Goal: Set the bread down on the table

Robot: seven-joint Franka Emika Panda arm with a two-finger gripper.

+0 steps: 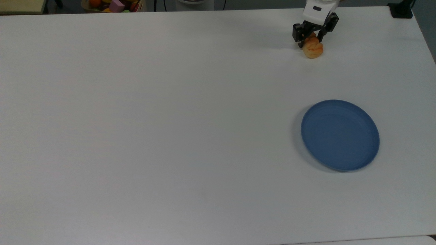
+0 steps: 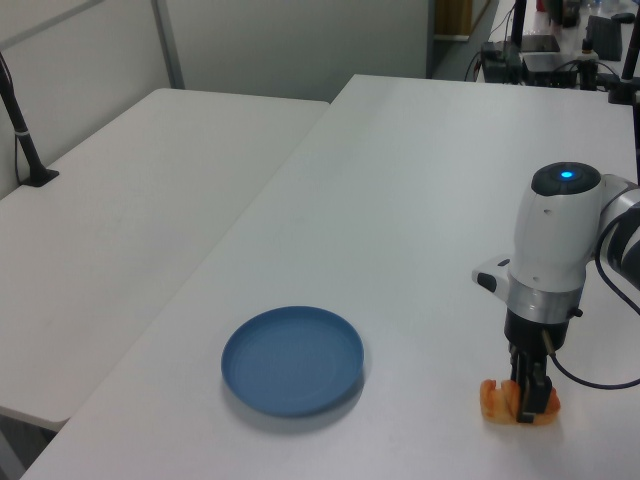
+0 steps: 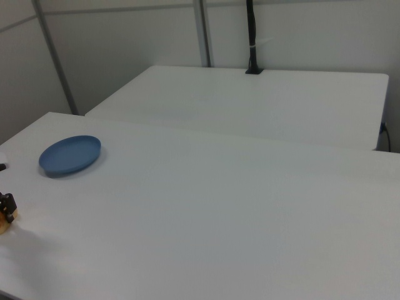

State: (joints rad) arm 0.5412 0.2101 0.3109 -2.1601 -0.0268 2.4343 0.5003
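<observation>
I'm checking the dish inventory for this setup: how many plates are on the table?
1. The blue plate lies empty on the white table, toward the top view's right, well apart from the bread under the hand. Nothing on the table could hide another.

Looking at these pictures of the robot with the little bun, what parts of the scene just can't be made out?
- Underside of the bread: hidden in the top view, so contact with the table is not certain.
- Middle of the bread: covered by the gripper in the left view.
- Bread and gripper: cut off by the right view's left edge.
- Basket of colourful items: cropped by the top view's upper edge.
</observation>
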